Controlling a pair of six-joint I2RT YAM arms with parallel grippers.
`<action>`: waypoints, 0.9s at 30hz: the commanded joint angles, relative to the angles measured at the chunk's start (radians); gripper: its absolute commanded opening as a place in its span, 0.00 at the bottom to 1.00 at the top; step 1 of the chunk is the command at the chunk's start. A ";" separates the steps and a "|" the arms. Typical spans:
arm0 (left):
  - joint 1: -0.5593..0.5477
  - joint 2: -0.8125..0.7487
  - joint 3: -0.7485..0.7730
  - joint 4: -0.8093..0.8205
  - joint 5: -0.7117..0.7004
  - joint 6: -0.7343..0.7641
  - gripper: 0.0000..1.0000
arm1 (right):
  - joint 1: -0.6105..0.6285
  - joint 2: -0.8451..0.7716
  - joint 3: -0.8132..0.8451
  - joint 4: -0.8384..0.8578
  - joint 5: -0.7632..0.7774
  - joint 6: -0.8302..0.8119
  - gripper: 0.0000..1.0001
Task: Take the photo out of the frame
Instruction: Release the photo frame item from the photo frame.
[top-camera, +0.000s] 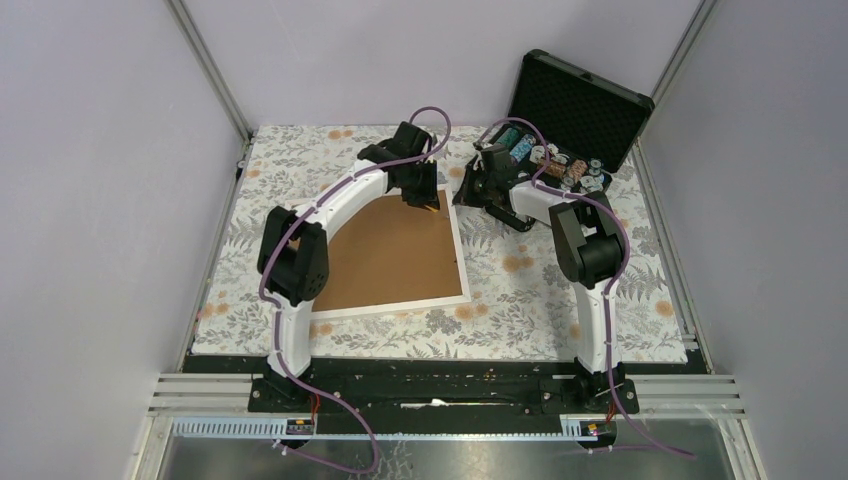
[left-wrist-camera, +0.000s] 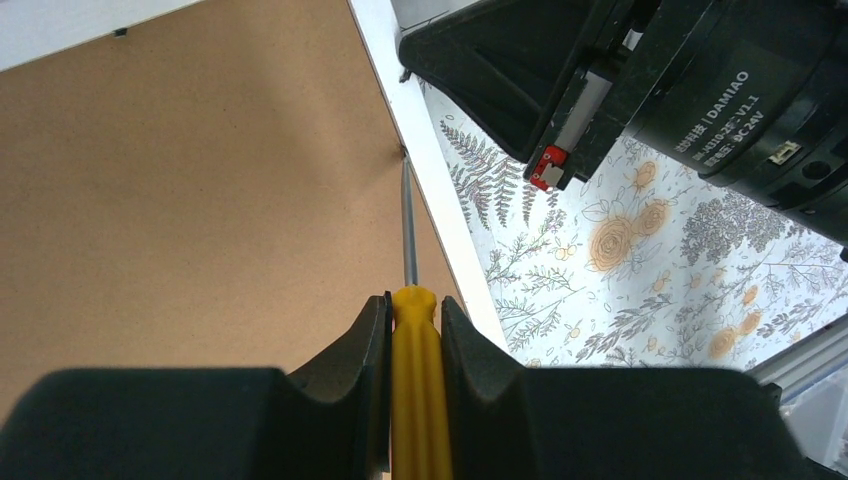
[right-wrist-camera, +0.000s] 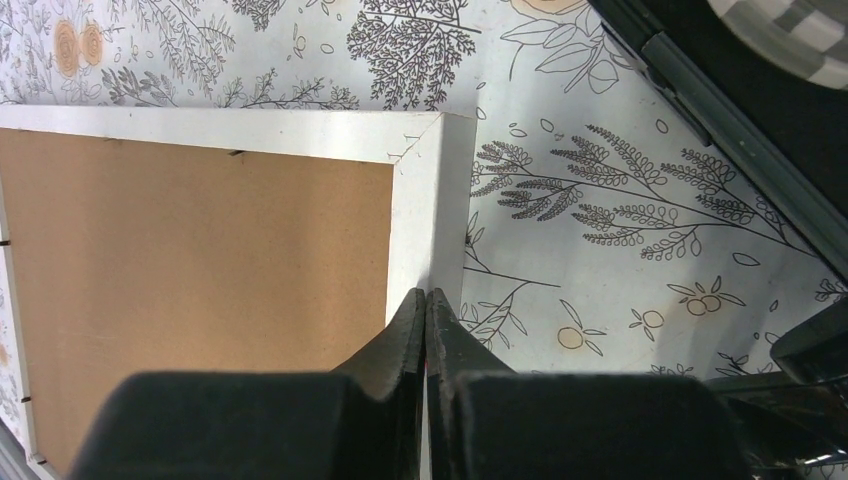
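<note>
Rectangular frame (top-camera: 390, 255), narrow matte white border, brown fibreboard back uppermost: flat on floral-printed tablecloth (right-wrist-camera: 600, 200); left gripper (left-wrist-camera: 414, 305) clenched on slim yellow-handled screwdriver (left-wrist-camera: 416, 380), thin steel tip at the fibreboard-border seam; right gripper (right-wrist-camera: 427, 300) pinched closed on nothing, tapered black fingertips meeting over the border near a corner.

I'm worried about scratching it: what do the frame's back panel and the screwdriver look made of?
The back panel looks like matte brown fibreboard, evenly speckled, no grain. The screwdriver seems to have a glossy yellow plastic handle and a dull grey metal shaft.
</note>
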 joint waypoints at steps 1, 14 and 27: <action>-0.105 0.048 0.096 0.252 0.184 -0.030 0.00 | 0.127 0.095 -0.059 -0.126 -0.066 0.018 0.00; -0.108 0.062 0.141 0.189 0.150 0.031 0.00 | 0.125 0.073 -0.053 -0.127 -0.073 -0.003 0.00; 0.201 -0.360 -0.280 0.232 0.384 0.075 0.00 | 0.052 -0.219 -0.003 -0.214 -0.113 -0.166 0.57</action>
